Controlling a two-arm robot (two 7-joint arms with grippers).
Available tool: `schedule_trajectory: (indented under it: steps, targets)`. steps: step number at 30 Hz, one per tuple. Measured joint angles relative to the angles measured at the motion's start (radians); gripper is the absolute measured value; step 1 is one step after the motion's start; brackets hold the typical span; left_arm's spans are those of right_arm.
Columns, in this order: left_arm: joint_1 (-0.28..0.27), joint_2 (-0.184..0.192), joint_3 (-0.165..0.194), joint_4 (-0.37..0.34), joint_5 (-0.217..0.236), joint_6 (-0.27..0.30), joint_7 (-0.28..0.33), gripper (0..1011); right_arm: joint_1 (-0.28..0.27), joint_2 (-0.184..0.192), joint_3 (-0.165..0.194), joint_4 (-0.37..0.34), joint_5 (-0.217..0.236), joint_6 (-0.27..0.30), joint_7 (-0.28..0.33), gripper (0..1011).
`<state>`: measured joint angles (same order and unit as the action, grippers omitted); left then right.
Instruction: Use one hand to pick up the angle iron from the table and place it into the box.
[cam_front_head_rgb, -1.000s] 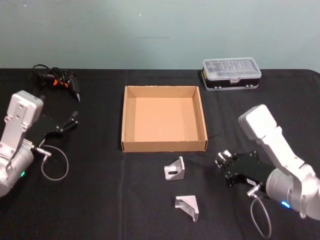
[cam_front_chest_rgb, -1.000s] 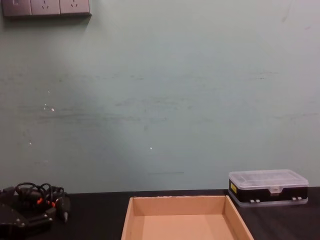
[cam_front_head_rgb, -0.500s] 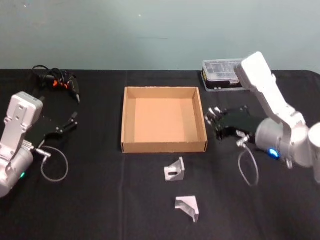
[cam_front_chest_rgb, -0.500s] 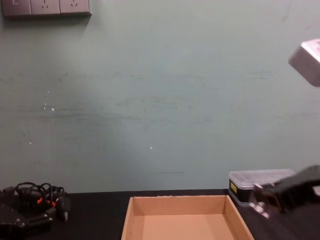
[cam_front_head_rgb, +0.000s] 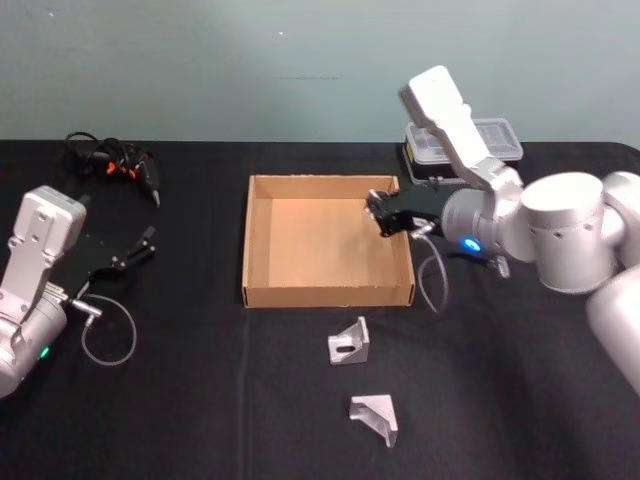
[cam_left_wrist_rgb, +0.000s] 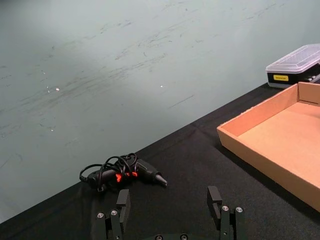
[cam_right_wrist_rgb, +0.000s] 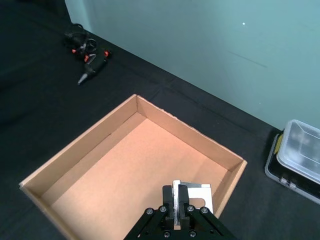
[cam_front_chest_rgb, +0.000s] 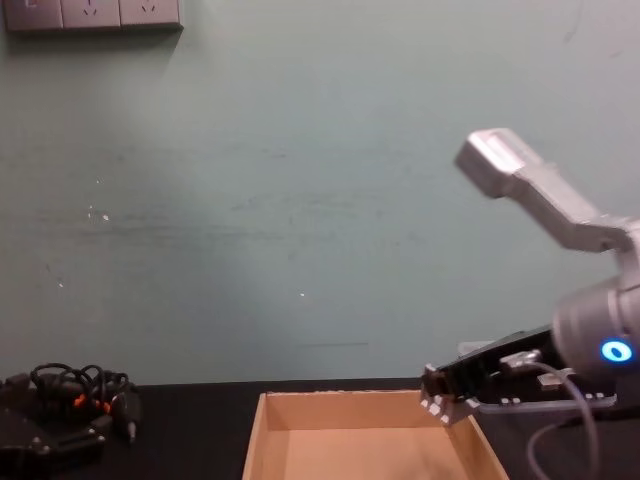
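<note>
Right wrist view, hand (cam_right_wrist_rgb: 176, 199) clamping angle iron (cam_right_wrist_rgb: 201, 198)

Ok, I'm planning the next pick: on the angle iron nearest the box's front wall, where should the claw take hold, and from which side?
That angle iron seems to stand on one flange, so pinch the upright slotted flange across its thin plate, from above. The right claw, shut on another angle iron over the box, is nearer; the left claw sits open at the table's left.
</note>
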<state>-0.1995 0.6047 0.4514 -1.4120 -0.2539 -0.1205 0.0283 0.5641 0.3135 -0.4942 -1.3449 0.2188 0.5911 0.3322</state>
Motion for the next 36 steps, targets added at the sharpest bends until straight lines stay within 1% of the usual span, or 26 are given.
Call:
schedule_trajectory:
  steps: [2,3,4,5,6,8,10,11,15,19,20,27,29,30,31,32,34,35,36]
  targets:
    - [0.000,0.000,0.000,0.000,0.000,0.000,0.000,1011,0.022,-0.017,-0.009,0.040,-0.009,-0.007,0.004,58]
    - [0.000,0.000,0.000,0.000,0.000,0.000,0.000,1011,0.044,-0.036,-0.017,0.083,-0.019,-0.015,0.007,58]
    - [0.000,0.000,0.000,0.000,0.000,0.000,0.000,1011,0.053,-0.044,-0.021,0.103,-0.024,-0.019,0.007,58]
    - [0.000,0.000,0.000,0.000,0.000,0.000,0.000,1011,0.072,-0.062,-0.027,0.143,-0.032,-0.027,0.008,58]
    - [0.000,0.000,0.000,0.000,0.000,0.000,0.000,1011,0.072,-0.062,-0.027,0.143,-0.032,-0.027,0.008,58]
    - [0.000,0.000,0.000,0.000,0.000,0.000,0.000,1011,0.100,-0.090,-0.036,0.212,-0.047,-0.042,0.008,58]
    - [0.000,0.000,0.000,0.000,0.000,0.000,0.000,1011,0.119,-0.109,-0.040,0.260,-0.056,-0.055,0.009,58]
    - [0.000,0.000,0.000,0.000,0.000,0.000,0.000,1011,0.119,-0.109,-0.040,0.260,-0.056,-0.055,0.009,58]
    - [0.000,0.000,0.000,0.000,0.000,0.000,0.000,1011,0.147,-0.137,-0.043,0.337,-0.071,-0.083,0.016,58]
    - [0.000,0.000,0.000,0.000,0.000,0.000,0.000,1011,0.166,-0.151,-0.042,0.383,-0.081,-0.110,0.025,58]
    - [0.000,0.000,0.000,0.000,0.000,0.000,0.000,1011,0.169,-0.154,-0.041,0.391,-0.082,-0.115,0.027,57]
    - [0.000,0.000,0.000,0.000,0.000,0.000,0.000,1011,0.167,-0.151,-0.041,0.383,-0.082,-0.112,0.027,57]
    - [0.000,0.000,0.000,0.000,0.000,0.000,0.000,1011,0.166,-0.151,-0.040,0.381,-0.081,-0.110,0.027,78]
    - [0.000,0.000,0.000,0.000,0.000,0.000,0.000,1011,0.165,-0.150,-0.040,0.379,-0.081,-0.110,0.027,114]
    - [0.000,0.000,0.000,0.000,0.000,0.000,0.000,1011,0.165,-0.150,-0.040,0.379,-0.081,-0.110,0.027,114]
    - [0.000,0.000,0.000,0.000,0.000,0.000,0.000,1011,0.164,-0.150,-0.040,0.378,-0.081,-0.109,0.026,168]
    - [0.000,0.000,0.000,0.000,0.000,0.000,0.000,1011,0.164,-0.150,-0.040,0.377,-0.081,-0.109,0.026,199]
    - [0.000,0.000,0.000,0.000,0.000,0.000,0.000,1011,0.164,-0.149,-0.040,0.376,-0.080,-0.108,0.025,255]
    - [0.000,0.000,0.000,0.000,0.000,0.000,0.000,1011,0.163,-0.149,-0.040,0.376,-0.080,-0.108,0.025,281]
